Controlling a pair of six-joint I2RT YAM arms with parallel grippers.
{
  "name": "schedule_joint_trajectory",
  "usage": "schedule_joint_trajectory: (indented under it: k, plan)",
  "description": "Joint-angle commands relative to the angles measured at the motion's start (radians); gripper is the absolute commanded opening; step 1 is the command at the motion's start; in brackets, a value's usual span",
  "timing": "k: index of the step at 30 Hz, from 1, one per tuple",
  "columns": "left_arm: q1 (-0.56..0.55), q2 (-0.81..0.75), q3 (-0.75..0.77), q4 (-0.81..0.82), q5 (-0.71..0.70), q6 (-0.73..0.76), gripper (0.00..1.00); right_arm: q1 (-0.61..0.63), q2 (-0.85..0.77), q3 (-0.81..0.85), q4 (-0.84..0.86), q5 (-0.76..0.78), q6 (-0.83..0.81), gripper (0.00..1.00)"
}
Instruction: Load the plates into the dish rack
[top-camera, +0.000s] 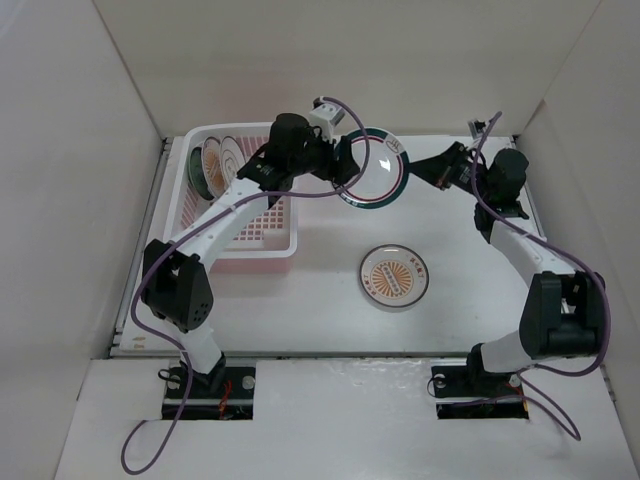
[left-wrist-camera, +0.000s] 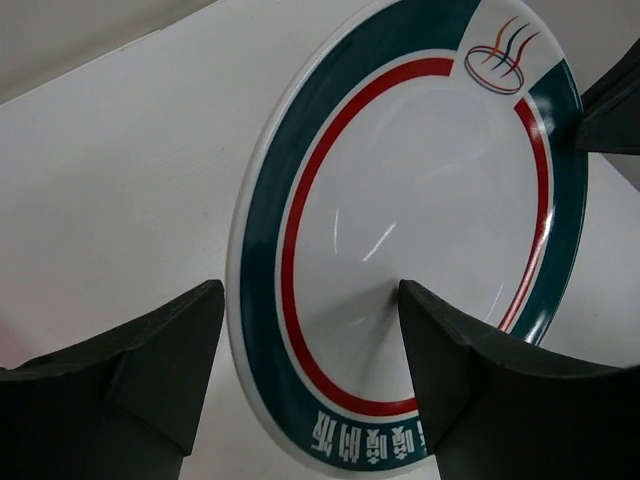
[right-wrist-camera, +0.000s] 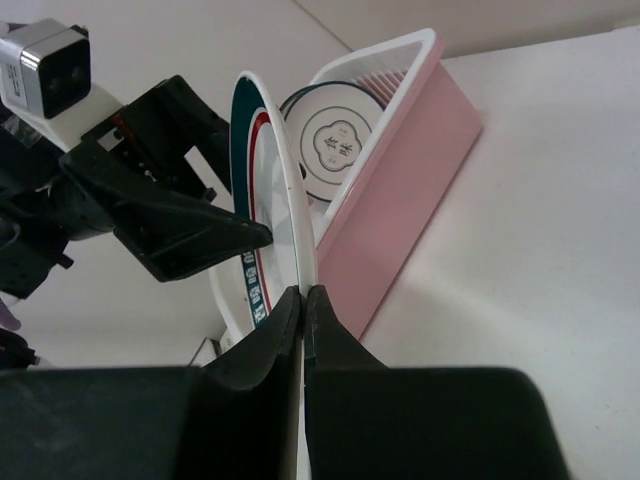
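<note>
The green-rimmed plate (top-camera: 378, 170), white with a red ring, is held on edge in the air just right of the pink dish rack (top-camera: 262, 245). My right gripper (top-camera: 412, 166) is shut on its right rim, fingertips pinched together in the right wrist view (right-wrist-camera: 303, 292). My left gripper (top-camera: 345, 162) is open, its fingers straddling the plate's left edge (left-wrist-camera: 310, 292). A dark green plate (top-camera: 196, 166) and a white plate with a dark centre mark (right-wrist-camera: 335, 145) stand in the rack's far end. An orange sunburst plate (top-camera: 394, 277) lies flat on the table.
White walls close the table in on the left, back and right. The rack's white rim (right-wrist-camera: 385, 110) lies to the left of the held plate. The left arm reaches over the rack.
</note>
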Motion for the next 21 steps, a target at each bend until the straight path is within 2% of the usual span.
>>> schedule_joint_trajectory:
  k: [1, 2, 3, 6, 7, 15, 16, 17, 19, 21]
  plan:
    - [0.001, -0.015, 0.004, 0.065, 0.043, -0.007, 0.66, 0.022, -0.044, 0.036, 0.11, -0.037, 0.001, 0.0]
    - [0.001, -0.015, 0.004, 0.074, 0.044, -0.007, 0.59, 0.022, -0.053, 0.036, 0.11, -0.037, -0.008, 0.0]
    - [0.001, -0.024, -0.008, 0.074, 0.044, -0.007, 0.38, 0.022, -0.053, 0.025, 0.11, -0.037, -0.008, 0.0]
    - [0.001, -0.033, -0.026, 0.098, 0.063, -0.007, 0.06, 0.022, -0.053, 0.025, 0.11, -0.037, -0.008, 0.0]
    - [0.001, -0.045, -0.026, 0.112, 0.074, -0.007, 0.0, 0.022, -0.044, 0.025, 0.11, -0.037, -0.008, 0.0]
    - [0.001, -0.102, -0.108, 0.209, 0.157, 0.002, 0.0, 0.04, -0.024, 0.047, 0.11, -0.037, -0.008, 0.0]
    - [0.001, -0.102, -0.108, 0.209, 0.157, 0.002, 0.0, 0.04, -0.013, 0.047, 0.11, -0.037, -0.008, 0.04]
    - [0.001, -0.102, -0.108, 0.209, 0.13, 0.002, 0.0, 0.04, -0.013, 0.056, 0.11, -0.037, -0.008, 0.51]
    - [0.001, -0.116, -0.108, 0.183, 0.058, 0.002, 0.0, 0.04, 0.014, 0.056, 0.11, -0.037, -0.008, 1.0]
    - [0.001, -0.127, -0.082, 0.132, -0.086, 0.02, 0.0, 0.03, 0.024, 0.056, 0.11, -0.037, -0.008, 1.0]
